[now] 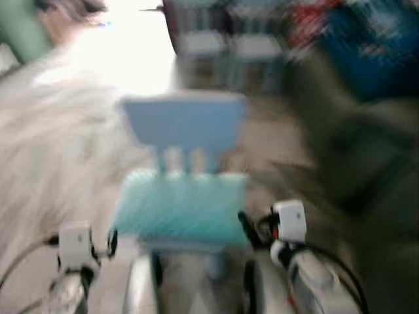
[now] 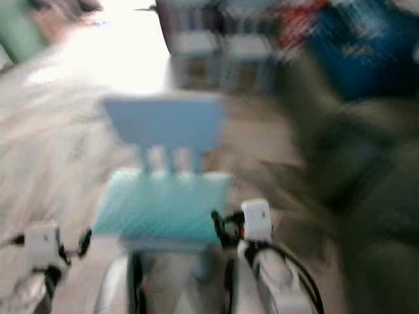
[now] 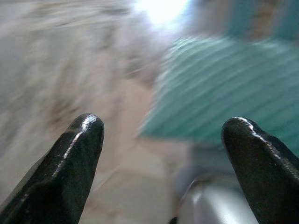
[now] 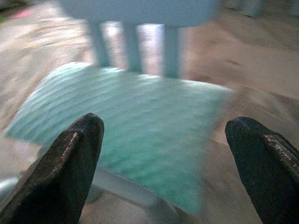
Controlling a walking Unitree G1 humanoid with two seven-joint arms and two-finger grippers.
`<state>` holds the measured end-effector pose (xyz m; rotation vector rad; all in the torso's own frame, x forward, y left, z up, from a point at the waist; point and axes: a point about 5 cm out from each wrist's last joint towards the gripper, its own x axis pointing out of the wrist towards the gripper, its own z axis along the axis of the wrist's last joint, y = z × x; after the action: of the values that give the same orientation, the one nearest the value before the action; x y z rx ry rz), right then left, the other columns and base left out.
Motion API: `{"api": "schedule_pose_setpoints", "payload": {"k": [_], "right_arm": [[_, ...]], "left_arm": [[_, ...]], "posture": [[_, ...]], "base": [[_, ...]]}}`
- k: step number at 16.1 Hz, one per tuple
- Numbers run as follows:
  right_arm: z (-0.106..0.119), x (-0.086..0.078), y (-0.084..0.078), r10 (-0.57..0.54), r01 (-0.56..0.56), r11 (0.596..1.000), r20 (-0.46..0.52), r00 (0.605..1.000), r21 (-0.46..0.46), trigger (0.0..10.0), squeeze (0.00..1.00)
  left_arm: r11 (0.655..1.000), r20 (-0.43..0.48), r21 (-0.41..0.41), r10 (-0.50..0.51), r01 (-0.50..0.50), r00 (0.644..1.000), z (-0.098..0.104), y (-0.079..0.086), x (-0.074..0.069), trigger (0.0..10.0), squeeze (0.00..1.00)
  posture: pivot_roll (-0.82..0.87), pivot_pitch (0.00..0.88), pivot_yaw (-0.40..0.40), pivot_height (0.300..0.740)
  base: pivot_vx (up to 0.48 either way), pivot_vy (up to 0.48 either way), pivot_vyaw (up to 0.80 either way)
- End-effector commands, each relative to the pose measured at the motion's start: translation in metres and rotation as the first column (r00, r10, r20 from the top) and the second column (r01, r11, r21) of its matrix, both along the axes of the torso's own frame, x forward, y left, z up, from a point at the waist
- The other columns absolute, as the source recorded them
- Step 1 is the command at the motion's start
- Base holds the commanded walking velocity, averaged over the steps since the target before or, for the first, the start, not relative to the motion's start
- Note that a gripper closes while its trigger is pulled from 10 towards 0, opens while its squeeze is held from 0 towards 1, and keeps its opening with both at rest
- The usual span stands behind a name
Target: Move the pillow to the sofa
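The pillow [image 1: 180,206] lies flat on the seat of a small pale blue chair [image 1: 184,121], straight ahead of the robot, and everything's blurred. It looks soft and light, likely to sag, so I'd pinch it at opposite side edges. It's a thin, rectangular, teal cushion with a bumpy texture. The left gripper [image 3: 161,140] has its fingers spread wide beside the pillow's edge, holding nothing. The right gripper [image 4: 163,140] is spread wide too, pointing at the pillow, not touching it.
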<state>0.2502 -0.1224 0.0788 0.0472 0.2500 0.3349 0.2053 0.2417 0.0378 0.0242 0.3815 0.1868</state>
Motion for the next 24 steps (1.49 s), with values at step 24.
{"api": "schedule_pose_setpoints", "payload": {"k": [24], "right_arm": [[0.055, 0.02, -0.016, -0.013, 0.005, 0.999, 0.211, 0.978, 0.041, 10.0, 0.0]], "left_arm": [[0.963, 0.329, 0.159, 0.157, -0.219, 0.931, 0.088, 0.05, 0.047, 10.0, 0.0]], "posture": [[-0.11, 0.17, -0.008, 0.384]], "base": [[0.0, 0.0, 0.11]]}}
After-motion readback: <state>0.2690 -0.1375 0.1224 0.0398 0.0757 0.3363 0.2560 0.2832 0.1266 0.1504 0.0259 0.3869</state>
